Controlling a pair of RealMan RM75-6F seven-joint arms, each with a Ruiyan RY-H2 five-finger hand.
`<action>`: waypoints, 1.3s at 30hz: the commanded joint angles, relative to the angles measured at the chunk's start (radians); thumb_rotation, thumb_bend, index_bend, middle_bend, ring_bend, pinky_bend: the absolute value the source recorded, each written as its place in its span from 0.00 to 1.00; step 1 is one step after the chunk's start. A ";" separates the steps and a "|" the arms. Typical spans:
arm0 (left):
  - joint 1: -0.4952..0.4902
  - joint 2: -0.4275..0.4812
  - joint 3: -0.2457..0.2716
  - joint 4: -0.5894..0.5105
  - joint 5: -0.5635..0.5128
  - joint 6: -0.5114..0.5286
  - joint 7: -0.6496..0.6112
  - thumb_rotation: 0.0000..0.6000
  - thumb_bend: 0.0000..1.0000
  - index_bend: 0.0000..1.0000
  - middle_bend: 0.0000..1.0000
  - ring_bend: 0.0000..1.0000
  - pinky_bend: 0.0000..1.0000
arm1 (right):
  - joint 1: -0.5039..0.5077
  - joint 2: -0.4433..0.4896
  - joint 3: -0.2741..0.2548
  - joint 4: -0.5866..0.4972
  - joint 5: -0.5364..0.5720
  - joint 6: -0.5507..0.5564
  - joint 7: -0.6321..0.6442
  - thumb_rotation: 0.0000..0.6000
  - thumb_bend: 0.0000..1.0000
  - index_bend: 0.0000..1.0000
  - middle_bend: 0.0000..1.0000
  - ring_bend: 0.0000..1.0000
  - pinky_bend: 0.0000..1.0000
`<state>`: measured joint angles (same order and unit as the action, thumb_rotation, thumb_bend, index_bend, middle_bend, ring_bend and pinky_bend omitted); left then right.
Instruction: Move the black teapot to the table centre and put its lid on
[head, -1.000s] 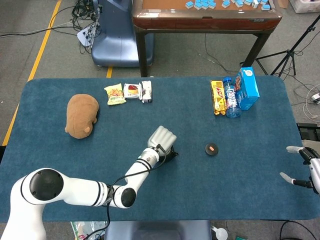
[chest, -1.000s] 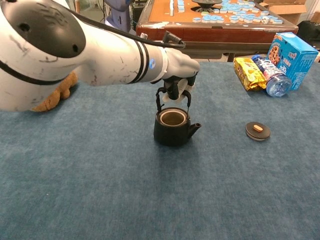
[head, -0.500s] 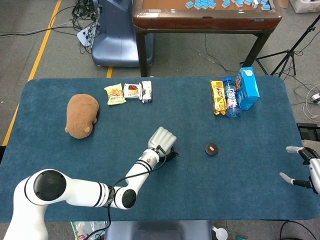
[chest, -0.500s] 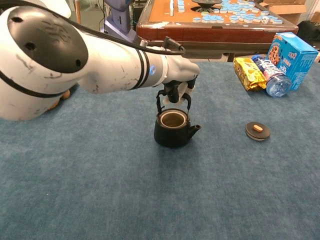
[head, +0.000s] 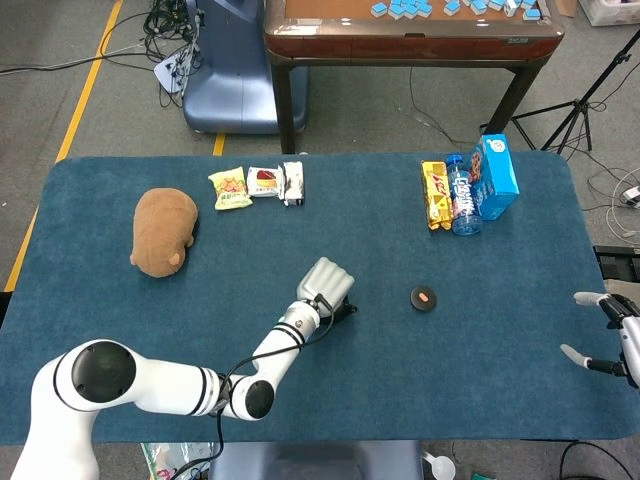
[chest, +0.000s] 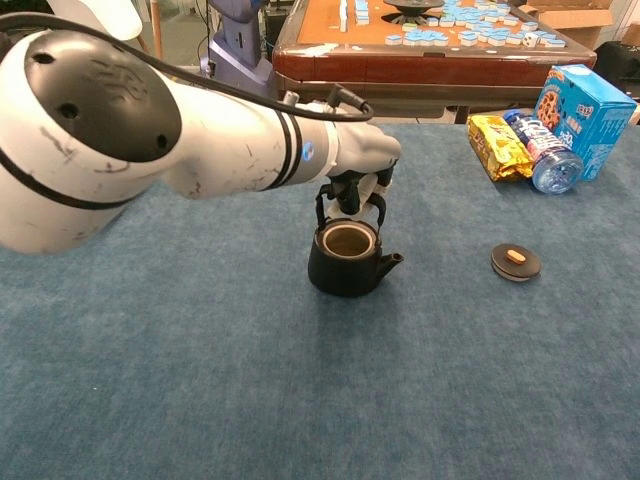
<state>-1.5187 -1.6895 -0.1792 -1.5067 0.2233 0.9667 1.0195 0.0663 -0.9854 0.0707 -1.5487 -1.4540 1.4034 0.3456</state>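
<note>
The black teapot (chest: 347, 262) stands upright and lidless on the blue table, its spout pointing right. My left hand (chest: 358, 178) is above it and grips the arched handle; in the head view the left hand (head: 325, 283) covers nearly all of the pot. The round black lid (chest: 516, 262) with an orange knob lies flat on the cloth to the pot's right, also seen as the lid (head: 424, 298) from above. My right hand (head: 605, 335) hovers at the table's right edge, fingers apart and holding nothing.
A brown plush toy (head: 163, 231) lies at the left. Snack packets (head: 256, 184) sit at the back left. A yellow packet (chest: 498, 145), a water bottle (chest: 540, 150) and a blue box (chest: 584, 107) stand at the back right.
The left arm has drifted slightly toward me and to the right, carrying the teapot a little that way. The lid and the right hand have stayed put.
</note>
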 joint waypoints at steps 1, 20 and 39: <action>0.003 -0.001 0.000 -0.001 0.006 0.000 -0.004 1.00 0.92 0.53 0.71 0.47 0.68 | 0.000 0.000 0.000 0.001 0.000 -0.001 0.000 1.00 0.00 0.30 0.33 0.23 0.43; 0.022 0.018 0.001 -0.037 0.036 0.029 -0.011 1.00 0.92 0.42 0.50 0.39 0.68 | 0.002 0.000 -0.001 -0.003 0.001 -0.006 -0.010 1.00 0.00 0.30 0.33 0.23 0.43; 0.182 0.167 0.074 -0.320 0.293 0.254 -0.091 1.00 0.90 0.02 0.22 0.26 0.56 | -0.006 -0.009 0.000 -0.011 0.001 0.016 -0.041 1.00 0.00 0.30 0.33 0.23 0.43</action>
<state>-1.3758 -1.5539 -0.1260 -1.7813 0.4531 1.1797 0.9587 0.0603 -0.9935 0.0702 -1.5590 -1.4540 1.4190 0.3063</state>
